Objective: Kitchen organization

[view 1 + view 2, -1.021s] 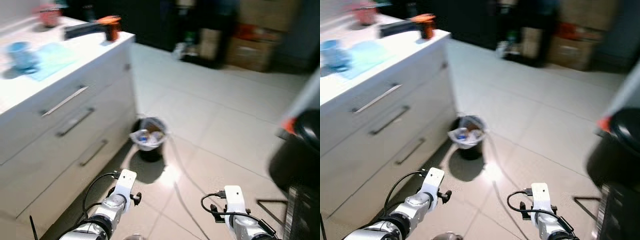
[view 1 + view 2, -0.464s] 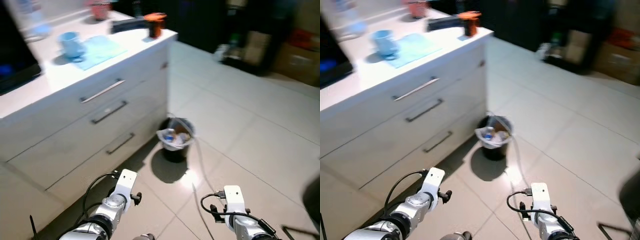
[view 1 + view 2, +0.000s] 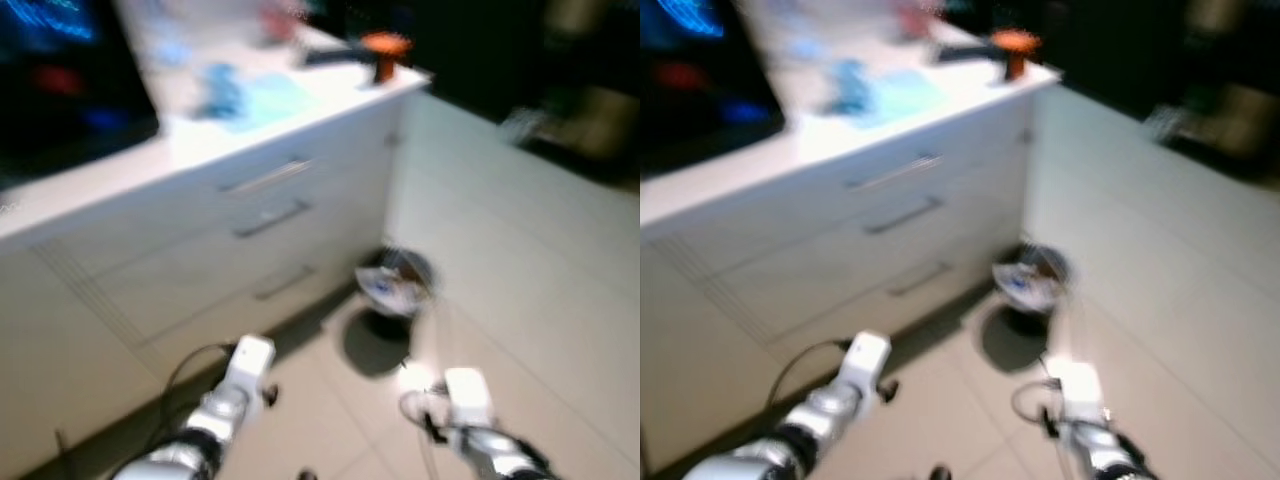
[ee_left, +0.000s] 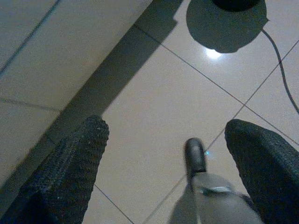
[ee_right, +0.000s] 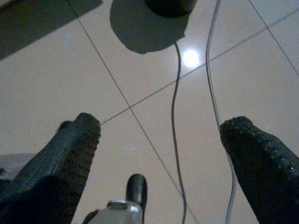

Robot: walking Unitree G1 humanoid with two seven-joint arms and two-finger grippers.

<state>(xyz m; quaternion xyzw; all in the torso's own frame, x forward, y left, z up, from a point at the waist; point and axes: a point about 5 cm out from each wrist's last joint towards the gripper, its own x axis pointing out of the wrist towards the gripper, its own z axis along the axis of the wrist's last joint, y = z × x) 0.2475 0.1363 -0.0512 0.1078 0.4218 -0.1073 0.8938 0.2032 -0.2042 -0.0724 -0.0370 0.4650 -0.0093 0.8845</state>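
Note:
A white kitchen counter (image 3: 150,170) with three drawer handles stands on my left, blurred by motion. On its top sit a blue cup (image 3: 218,88) on a light blue mat (image 3: 262,98), an orange-topped item (image 3: 382,50) near the far corner and a dark screen (image 3: 60,90) at the near end. Both arms hang low over the tiled floor. My left gripper (image 4: 166,158) is open above bare tiles beside the cabinet base. My right gripper (image 5: 161,154) is open too, with nothing between its fingers.
A small black bin (image 3: 397,290) lined with a white bag stands on the floor by the counter's corner. Thin cables (image 5: 175,116) run across the tiles below the right gripper. Dark furniture and boxes (image 3: 560,110) line the far side of the room.
The camera has swung further left: the counter, cup and bin have shifted right in the picture and the dark screen takes more of the top left. Both arms hang as before.

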